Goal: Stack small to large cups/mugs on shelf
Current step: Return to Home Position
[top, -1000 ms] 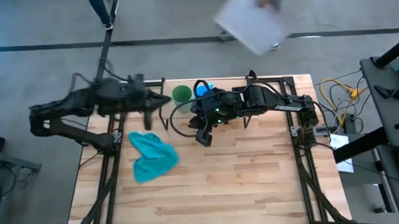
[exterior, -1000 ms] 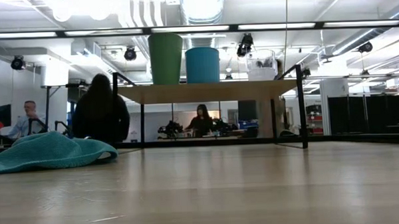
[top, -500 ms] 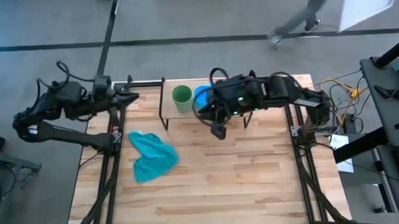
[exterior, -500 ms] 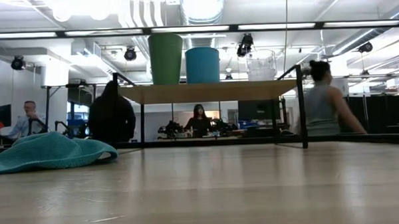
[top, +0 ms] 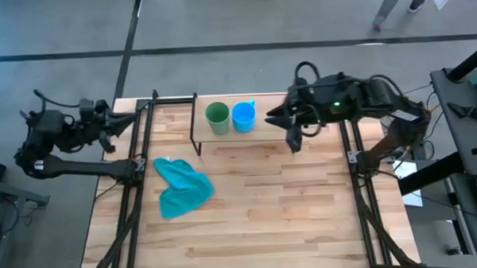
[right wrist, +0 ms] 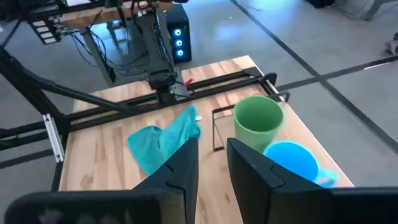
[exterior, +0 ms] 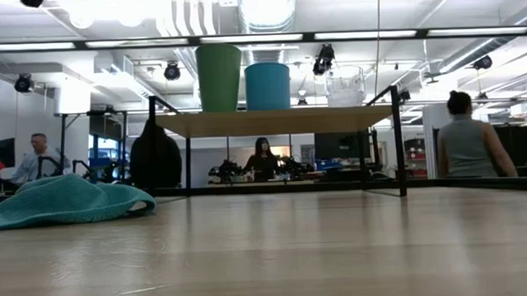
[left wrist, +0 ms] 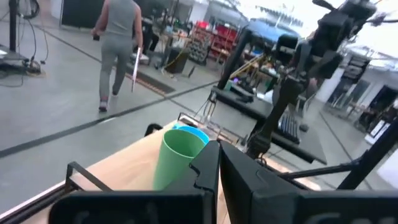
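Three cups stand upright, side by side, on the shelf (exterior: 276,121), a light-wood board on thin black legs at the table's far edge. They are the green cup (top: 217,114) (exterior: 219,77), the blue cup (top: 243,115) (exterior: 267,85) and the clear glass cup (exterior: 347,85). My left gripper (top: 135,120) (left wrist: 219,165) is shut and hangs off the table's far left corner, well left of the shelf. My right gripper (top: 274,115) (right wrist: 212,162) is open by a narrow gap, just right of the blue cup and pointing toward it. It holds nothing.
A crumpled teal cloth (top: 181,186) (exterior: 63,199) lies on the table's left part, nearer than the shelf. Black frame rails run along both table sides. People stand and sit in the room beyond the far edge. Bare wood fills the middle and near part.
My left arm has drawn back from the shelf toward the table's left edge, past the far left corner. My right arm has pulled away from the cups toward the right edge. The three cups have stayed in place on the shelf. People have walked past behind the table.
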Robot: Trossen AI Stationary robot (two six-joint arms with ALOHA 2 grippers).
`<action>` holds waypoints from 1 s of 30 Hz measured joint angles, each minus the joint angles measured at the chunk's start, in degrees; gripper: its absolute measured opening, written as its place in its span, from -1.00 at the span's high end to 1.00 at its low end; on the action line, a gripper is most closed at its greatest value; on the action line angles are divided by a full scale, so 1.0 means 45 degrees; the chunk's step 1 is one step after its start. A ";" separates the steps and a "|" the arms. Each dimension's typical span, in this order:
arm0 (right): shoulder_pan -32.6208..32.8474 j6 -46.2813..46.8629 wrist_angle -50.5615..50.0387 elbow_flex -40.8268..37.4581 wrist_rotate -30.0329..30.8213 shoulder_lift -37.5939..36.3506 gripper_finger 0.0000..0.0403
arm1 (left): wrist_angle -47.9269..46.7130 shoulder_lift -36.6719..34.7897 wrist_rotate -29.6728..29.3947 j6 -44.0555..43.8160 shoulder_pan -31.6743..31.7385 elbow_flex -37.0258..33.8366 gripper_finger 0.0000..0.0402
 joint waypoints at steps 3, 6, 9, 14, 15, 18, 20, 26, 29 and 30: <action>0.0000 -0.0013 0.0954 -0.1660 0.0005 -0.1202 0.60 | 0.0044 -0.0773 -0.0119 -0.0003 0.0000 -0.0343 1.00; 0.0000 -0.0158 0.2330 -0.3642 -0.0003 -0.2508 0.60 | 0.0078 -0.1411 -0.0197 -0.0004 0.0000 -0.0675 1.00; 0.0000 -0.0302 0.3943 -0.5805 -0.0107 -0.3864 0.62 | 0.0022 -0.1934 -0.0193 0.0011 0.0000 -0.0908 1.00; 0.0000 0.0138 0.6555 -0.9475 -0.0148 -0.5860 0.65 | -0.0199 -0.2778 -0.0597 0.0361 0.0000 -0.1201 1.00; 0.0000 0.0138 0.7254 -1.0169 -0.0227 -0.6224 0.65 | -0.0194 -0.2954 -0.0748 0.0409 0.0000 -0.1310 1.00; 0.0000 -0.0020 0.9286 -1.2058 -0.0895 -0.7163 0.64 | -0.0333 -0.3611 -0.1282 0.0413 0.0000 -0.1799 1.00; 0.0005 -0.0094 1.0286 -1.3157 -0.1164 -0.7647 0.62 | -0.0635 -0.4031 -0.1354 0.0389 -0.0005 -0.2197 1.00; 0.0000 -0.0010 1.2113 -1.5764 -0.1346 -0.8647 0.59 | -0.1185 -0.4906 -0.1413 0.0370 -0.0005 -0.3763 1.00; 0.0005 -0.0018 1.2762 -1.6773 -0.1354 -0.8930 0.60 | -0.1474 -0.4828 -0.1361 0.0358 -0.0005 -0.4213 1.00; -0.0003 -0.0022 1.2920 -1.7098 -0.1355 -0.9046 0.61 | -0.1345 -0.4771 -0.1430 0.0356 -0.0004 -0.4363 1.00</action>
